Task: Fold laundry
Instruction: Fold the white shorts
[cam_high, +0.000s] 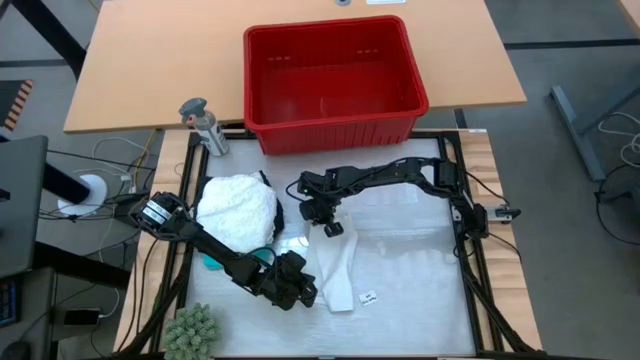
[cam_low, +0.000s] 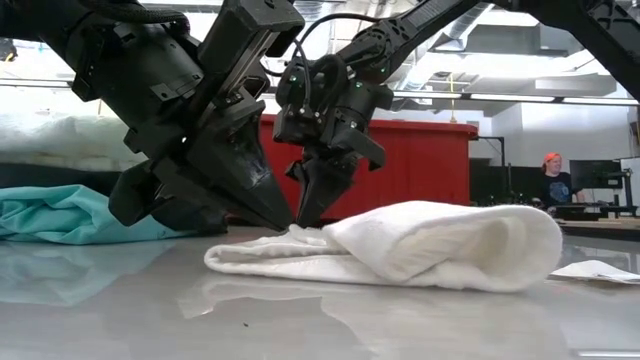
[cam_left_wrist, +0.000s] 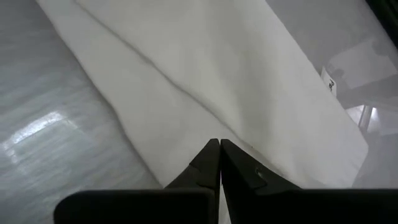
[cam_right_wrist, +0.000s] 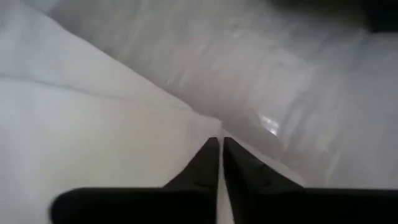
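Observation:
A long white garment (cam_high: 338, 268) lies folded into a strip on the table's middle; in the low view it is a thick folded roll (cam_low: 420, 245). My left gripper (cam_high: 310, 292) is shut at its near left edge, also seen in the low view (cam_low: 284, 220). My right gripper (cam_high: 332, 230) is shut at the strip's far end, low over the table (cam_low: 308, 216). A fluffy white pile (cam_high: 237, 205) and a teal garment (cam_high: 212, 262) lie to the left. My left gripper has its shut fingertips (cam_left_wrist: 211, 152) on a fold ridge of the white garment (cam_left_wrist: 186, 118), slanting down from the table's left; the cloth lies flat on the table. My right gripper pinches the garment's edge near a corner (cam_right_wrist: 205, 127) between its fingertips (cam_right_wrist: 208, 155), slanting steeply down from above; the cloth there rests on the table.
A red plastic basket (cam_high: 335, 75) stands beyond the far edge of the work surface. A grey bottle (cam_high: 203, 125) stands at the far left, a small green fuzzy plant (cam_high: 190, 328) at the near left corner. A small white tag (cam_high: 368, 297) lies right of the garment. A person (cam_low: 552, 180) sits in the room behind.

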